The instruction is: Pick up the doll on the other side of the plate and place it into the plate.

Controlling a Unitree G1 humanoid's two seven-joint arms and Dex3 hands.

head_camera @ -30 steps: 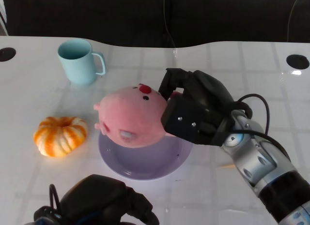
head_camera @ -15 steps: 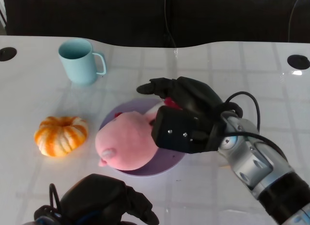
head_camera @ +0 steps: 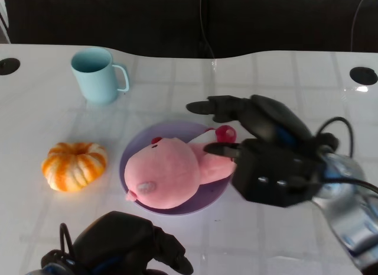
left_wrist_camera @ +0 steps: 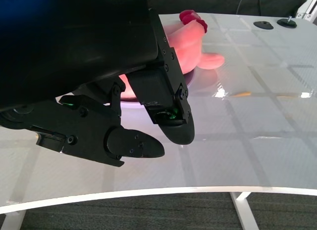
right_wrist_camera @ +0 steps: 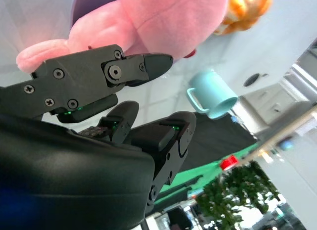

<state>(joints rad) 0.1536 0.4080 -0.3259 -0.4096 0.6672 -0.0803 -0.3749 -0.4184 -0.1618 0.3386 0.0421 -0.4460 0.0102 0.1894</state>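
One white tabletop (head_camera: 283,80) carries every item in the head view; the right robot hand (head_camera: 260,151) sits at about 4 o'clock of the plate, fingers spread apart and holding nothing, one fingertip just beside the doll's rear end, contact not determinable; the left robot hand (head_camera: 127,248) lies at 6 o'clock, at the near edge, fingers curled inward with nothing in them, as the left wrist view (left_wrist_camera: 148,121) also shows; the pink doll (head_camera: 171,171) lies on its side in the purple plate (head_camera: 133,148), covering most of it, its head toward 8 o'clock and just inside the near rim, a red part at 2 o'clock close to the right robot hand's fingers; the orange pumpkin (head_camera: 74,165) rests at 9 o'clock of the plate, near it but apart; the light blue mug (head_camera: 94,74) stands upright at 11 o'clock, well apart from the plate, handle pointing toward 3 o'clock.
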